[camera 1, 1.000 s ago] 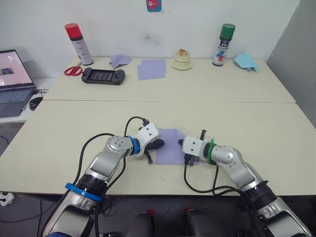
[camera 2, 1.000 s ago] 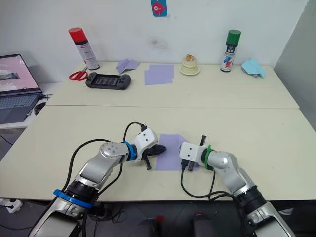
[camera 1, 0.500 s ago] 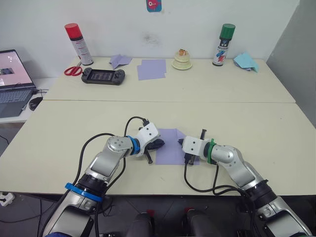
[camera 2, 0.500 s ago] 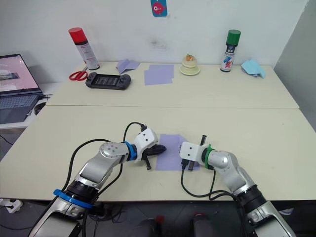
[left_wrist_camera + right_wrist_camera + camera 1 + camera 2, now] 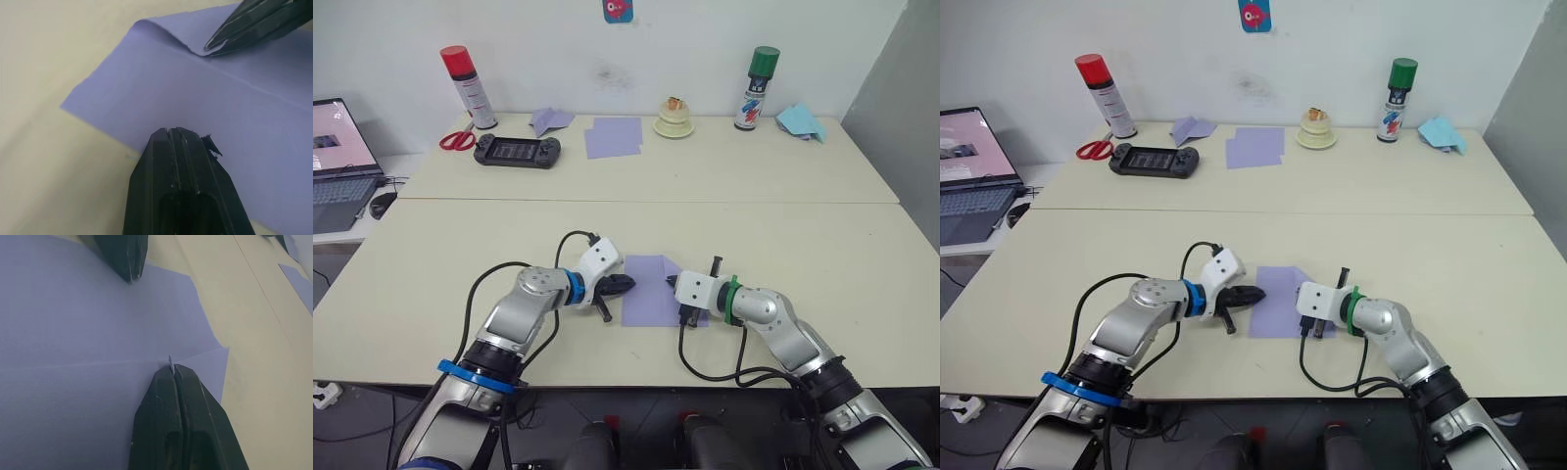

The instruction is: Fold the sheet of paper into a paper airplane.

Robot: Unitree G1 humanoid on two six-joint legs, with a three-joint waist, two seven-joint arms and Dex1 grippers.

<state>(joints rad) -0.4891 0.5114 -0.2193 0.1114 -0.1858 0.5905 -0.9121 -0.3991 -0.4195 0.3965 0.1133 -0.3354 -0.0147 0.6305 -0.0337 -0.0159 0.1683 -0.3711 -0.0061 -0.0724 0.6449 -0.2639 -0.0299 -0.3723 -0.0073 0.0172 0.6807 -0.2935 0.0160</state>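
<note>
While the sheet [image 5: 653, 290] lies on the near desk [image 5: 822, 255] between the two arms, both tools meet it, the left at its edge and the right at the turned-over flap. The left tool [image 5: 625, 284], fingers closed together with nothing between them, rests its tip on or just above the left edge. The right tool [image 5: 171, 368], also pinched shut, has its tip well inside the sheet, at the flap's point near the crease; in the right wrist view a sliver of paper seems to stand between its tips, so it may be nipping the flap, though this is hard to tell. A crease line runs across the sheet in both wrist views, and the far right corner is turned over, so the folding looks barely begun.

The main risk is the thin sheet sliding on the smooth desk: if one tool pushes sideways with no firm hold on the other side, the paper would skate or rotate and the next fold would miss the crease. A hard downward press could crumple or tear the edge. The raised flap could also spring back open if it is released before it is pressed flat.
</note>
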